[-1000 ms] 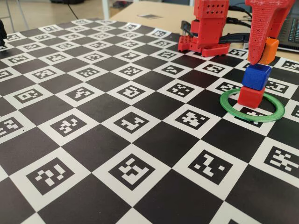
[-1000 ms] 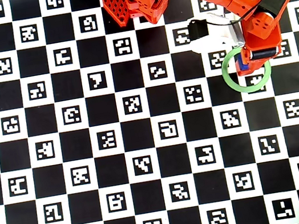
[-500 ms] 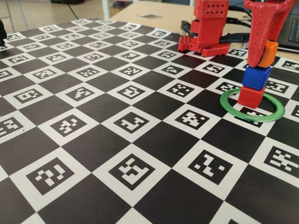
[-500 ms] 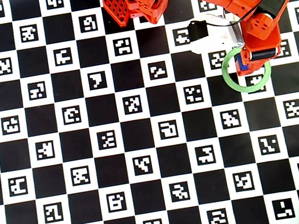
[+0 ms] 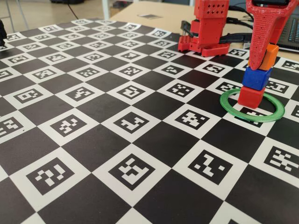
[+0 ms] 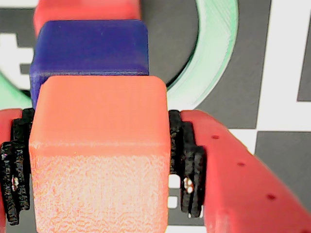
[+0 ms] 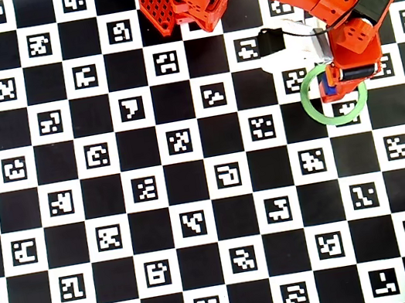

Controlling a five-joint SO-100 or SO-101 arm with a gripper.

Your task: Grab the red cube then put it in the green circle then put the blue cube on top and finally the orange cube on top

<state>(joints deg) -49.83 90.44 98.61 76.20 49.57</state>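
In the fixed view, left to right, we see the green circle (image 5: pixel 252 112) with the red cube (image 5: pixel 251 96) inside it and the blue cube (image 5: pixel 256 78) stacked on that. Our gripper (image 5: pixel 258 61) is clamped on the orange cube (image 5: pixel 268 56), which sits off-centre above the blue cube, so we risk it sliding off or toppling the stack.

No words, brand names or numbers can be read anywhere. The only signs are the square black-and-white coded markers (image 7: pixel 179 141) printed in the white squares of the checkerboard sheet (image 5: pixel 88 140) that covers the worktop; each carries its own blocky pattern, not letters. In the wrist view, bits of such a marker (image 6: pixel 286 63) show at the edges, too cropped to make out. The cubes and the ring bear no markings.
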